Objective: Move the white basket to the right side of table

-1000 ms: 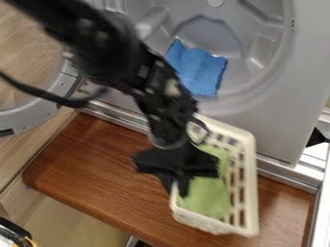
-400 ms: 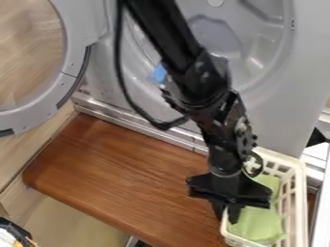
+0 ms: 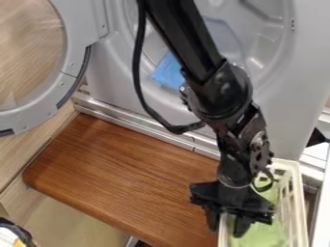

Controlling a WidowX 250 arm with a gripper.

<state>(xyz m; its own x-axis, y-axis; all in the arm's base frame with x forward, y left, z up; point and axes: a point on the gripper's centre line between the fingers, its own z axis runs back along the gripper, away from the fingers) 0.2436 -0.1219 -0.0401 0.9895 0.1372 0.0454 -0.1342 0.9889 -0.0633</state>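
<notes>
At the near edge of the view, the white basket (image 3: 297,195) sits at the right end of the table, with its left wall between the two fingers of the gripper (image 3: 226,231), which are open around that wall. The rest of the basket lies to the right of the gripper, long and slatted, running away toward the back. A green cloth (image 3: 261,237) lies inside it, just right of the gripper. The brown wooden table (image 3: 116,178) stretches left from the gripper to a rounded corner. Above the gripper rises the black arm (image 3: 222,94), slanting up and left, a black cable (image 3: 137,72) looping down on its left side. Farther back, beyond the gripper, a metal rail (image 3: 138,121) runs along the far side of the table. Behind that stands a grey machine (image 3: 280,116) with a round opening; a blue cloth (image 3: 169,72) is in there, up and left of the gripper. Well left of the gripper, its round door (image 3: 76,60) hangs open
</notes>
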